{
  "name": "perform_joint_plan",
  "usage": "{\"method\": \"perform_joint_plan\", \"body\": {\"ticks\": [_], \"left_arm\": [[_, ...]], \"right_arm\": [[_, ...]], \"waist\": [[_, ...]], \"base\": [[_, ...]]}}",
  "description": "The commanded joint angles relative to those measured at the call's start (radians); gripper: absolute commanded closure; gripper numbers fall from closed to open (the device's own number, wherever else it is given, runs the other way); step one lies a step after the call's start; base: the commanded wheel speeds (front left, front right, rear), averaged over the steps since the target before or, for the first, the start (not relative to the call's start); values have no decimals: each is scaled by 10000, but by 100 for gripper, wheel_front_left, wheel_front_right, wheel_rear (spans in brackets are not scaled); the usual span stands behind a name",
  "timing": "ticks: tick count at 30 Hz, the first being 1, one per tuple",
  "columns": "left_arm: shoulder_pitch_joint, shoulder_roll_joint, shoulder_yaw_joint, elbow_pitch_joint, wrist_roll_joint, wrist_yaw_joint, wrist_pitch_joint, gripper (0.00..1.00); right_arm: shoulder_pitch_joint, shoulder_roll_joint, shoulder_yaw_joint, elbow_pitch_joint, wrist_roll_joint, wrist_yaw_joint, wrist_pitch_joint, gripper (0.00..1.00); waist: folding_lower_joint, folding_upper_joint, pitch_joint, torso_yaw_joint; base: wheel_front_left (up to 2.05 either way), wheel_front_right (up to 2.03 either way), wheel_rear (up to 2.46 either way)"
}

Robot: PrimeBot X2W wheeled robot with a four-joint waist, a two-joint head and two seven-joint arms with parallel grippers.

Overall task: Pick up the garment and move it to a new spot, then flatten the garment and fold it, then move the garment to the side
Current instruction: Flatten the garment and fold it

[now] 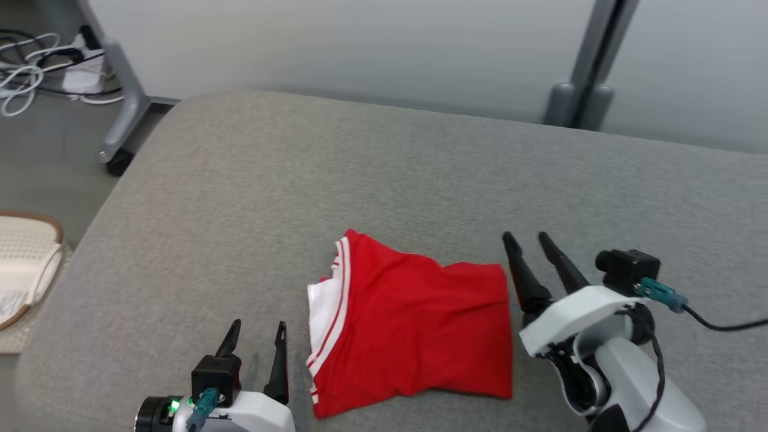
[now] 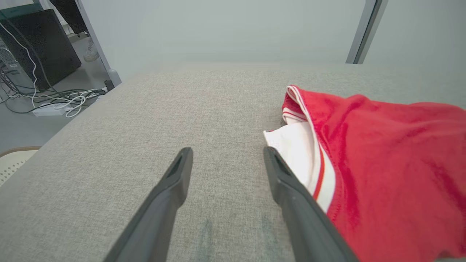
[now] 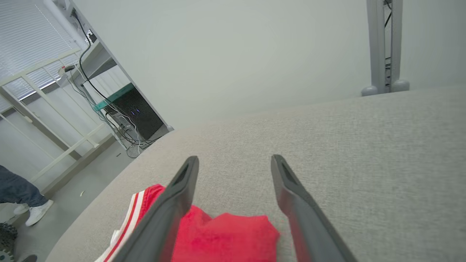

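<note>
Grey upholstery (image 1: pixel 240 180) carries the folded red garment (image 1: pixel 414 324) in the head view, left gripper (image 1: pixel 258 326) and right gripper (image 1: pixel 525 237) flanking it, both spread wide and empty, probably poised to slide it aside. Left wrist view: its far side runs off-frame. Right wrist view: a finger (image 3: pixel 164 218) covers part of it.

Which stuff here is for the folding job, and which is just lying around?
For the job: red garment, left claw, right claw, grey cushion it lies on.
Just lying about: floor cables, cream basket, wheeled frame leg.
</note>
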Motion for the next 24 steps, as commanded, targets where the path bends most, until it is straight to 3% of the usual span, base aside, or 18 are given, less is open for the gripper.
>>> {"method": "perform_joint_plan", "body": {"ticks": [1, 7, 12, 24], "left_arm": [[-128, 47, 106, -58, 14, 42, -15, 0], [-138, 47, 464, -135, 111, 60, -15, 0], [-7, 45, 819, -170, 187, 43, -15, 0], [429, 44, 1553, -193, 334, -36, -15, 0]], "right_arm": [[222, -55, -287, -171, -341, 0, -44, 0], [1255, -52, -1766, -871, -1941, 0, -45, 0], [1937, -59, -2622, -1224, -2617, 0, -46, 0], [2870, -58, -3602, -1762, -3660, 0, -47, 0]], "waist": [[0, 0, 0, -403], [0, 0, -59, -1098], [0, 0, -132, -1537], [0, 0, -435, -2131]], "base": [[0, 0, 0], [0, 0, 0], [0, 0, 0], [0, 0, 0]]}}
